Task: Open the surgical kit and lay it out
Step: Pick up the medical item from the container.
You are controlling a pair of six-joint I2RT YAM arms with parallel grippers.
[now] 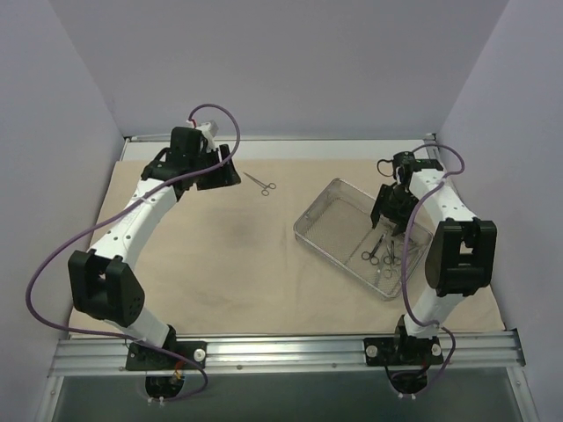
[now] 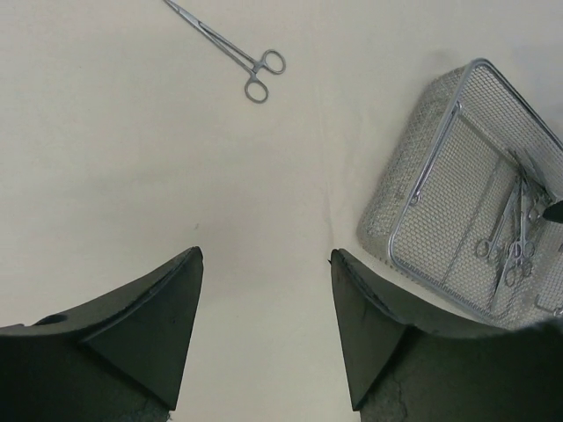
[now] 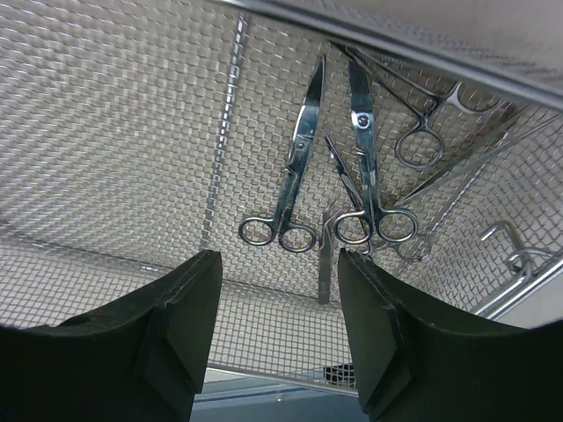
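Observation:
The beige cloth wrap lies spread flat over the table. The silver wire-mesh tray stands on it at the right, holding several ring-handled scissors and forceps. One forceps lies alone on the cloth at the back centre; it also shows in the left wrist view. My left gripper is open and empty above bare cloth, short of that forceps. My right gripper is open and empty over the tray, some way above a pair of scissors.
Purple walls close in the left, back and right sides. A metal rail runs along the near edge by the arm bases. The tray lies to the right of my left gripper.

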